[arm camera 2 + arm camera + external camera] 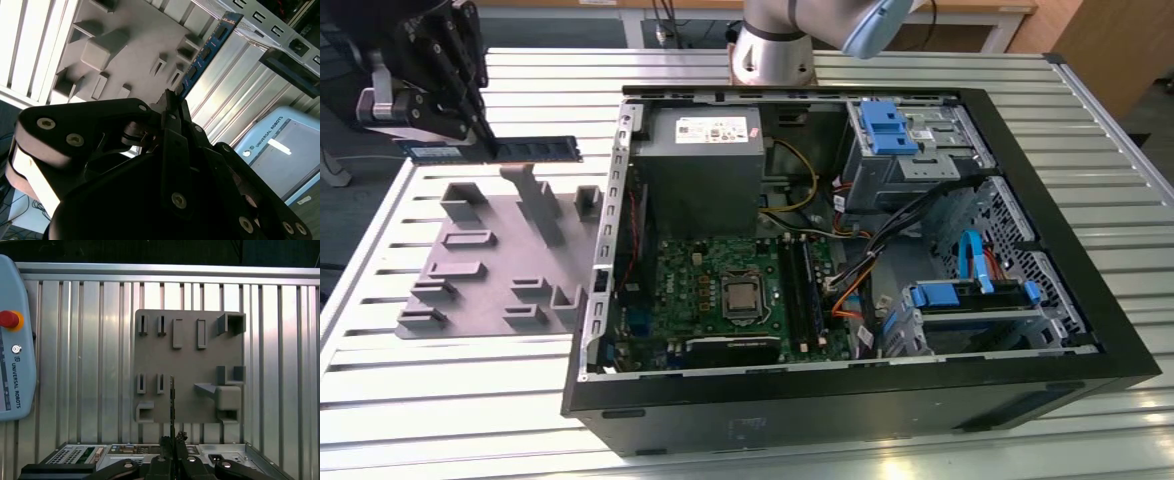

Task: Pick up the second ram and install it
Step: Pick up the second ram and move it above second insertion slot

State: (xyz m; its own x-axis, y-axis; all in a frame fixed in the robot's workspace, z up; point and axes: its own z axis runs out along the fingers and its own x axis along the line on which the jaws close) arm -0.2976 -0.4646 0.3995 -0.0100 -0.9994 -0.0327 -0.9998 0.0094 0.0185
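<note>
My gripper (478, 138) hangs above the table at the exterior view's upper left, shut on the second ram (534, 149). The ram is a thin blue-green stick held level in the air above the grey holder plate (487, 255). In the second wrist view the ram (207, 50) runs out from between the fingertips of the gripper (172, 100), its black chips showing. In the first wrist view the gripper (173, 440) holds the ram (172, 400) edge-on over the holder plate (187, 360). The open computer case holds the green motherboard (707, 275), with long memory slots (801, 295) beside the processor.
The black case (854, 400) lies open on the ribbed metal table (454, 390), with a power supply (700, 150), blue drive brackets (887, 125) and loose cables inside. The arm's base (771, 50) stands behind the case. A teach pendant (15, 340) lies beside the holder plate.
</note>
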